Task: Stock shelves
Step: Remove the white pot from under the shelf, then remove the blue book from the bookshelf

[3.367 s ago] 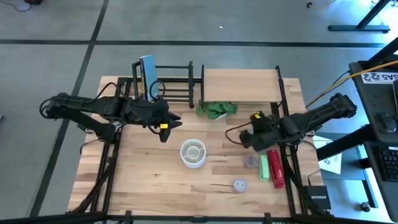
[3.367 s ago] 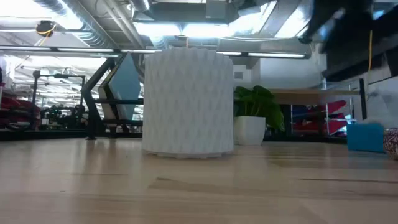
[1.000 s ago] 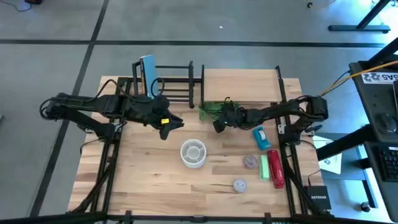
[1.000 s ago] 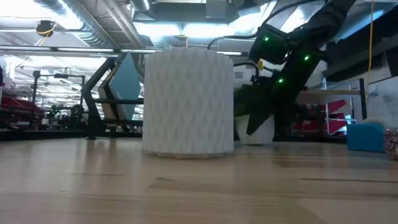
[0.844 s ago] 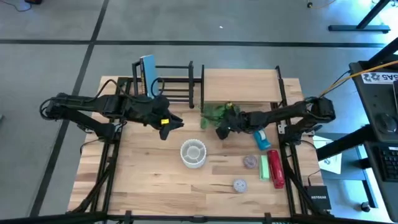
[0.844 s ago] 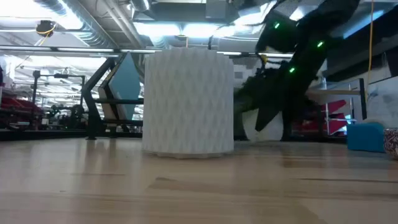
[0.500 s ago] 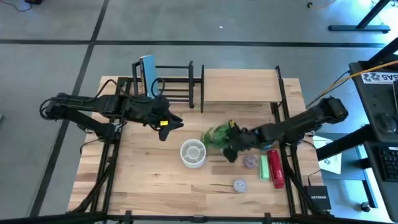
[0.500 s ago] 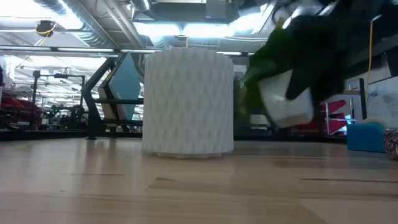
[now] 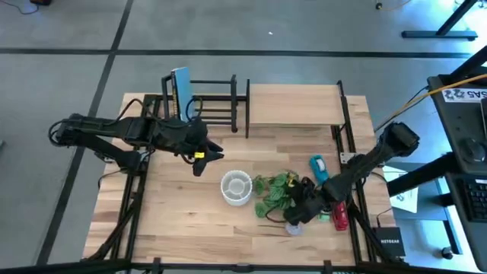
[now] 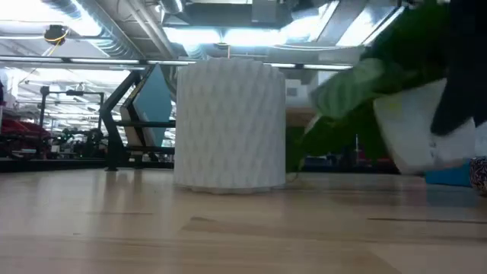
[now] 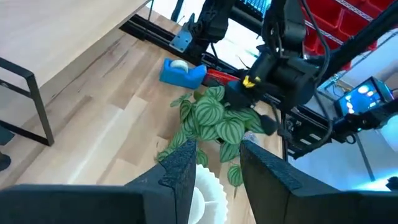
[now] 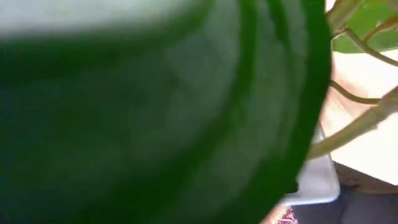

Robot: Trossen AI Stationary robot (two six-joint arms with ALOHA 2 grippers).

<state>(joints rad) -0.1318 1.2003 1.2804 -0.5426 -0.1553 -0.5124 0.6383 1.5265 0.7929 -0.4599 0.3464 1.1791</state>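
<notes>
Right tool [image 9: 298, 213] grasping tilted potted plant [image 9: 275, 192] beside white ribbed cup [image 9: 236, 187]. Pot [image 10: 426, 129] clearly visible only from low view. Left tool [image 11: 211, 168] released, hovering.

- Potted plant [image 9: 275, 193] — formerly standing at the front edge of the wood shelf board [image 9: 294, 104], it now sits out over the surface [image 9: 175, 213], just beside the white ribbed cup [image 9: 236, 187], and is lifted and tilted in the low view.
- Right claw [image 9: 302, 211] — drawn back from the shelf board toward the near side of the surface, carrying the plant's white pot [image 10: 426, 137].
- Blue tape dispenser [image 9: 317, 168] — earlier hidden under the right arm, now uncovered.
</notes>
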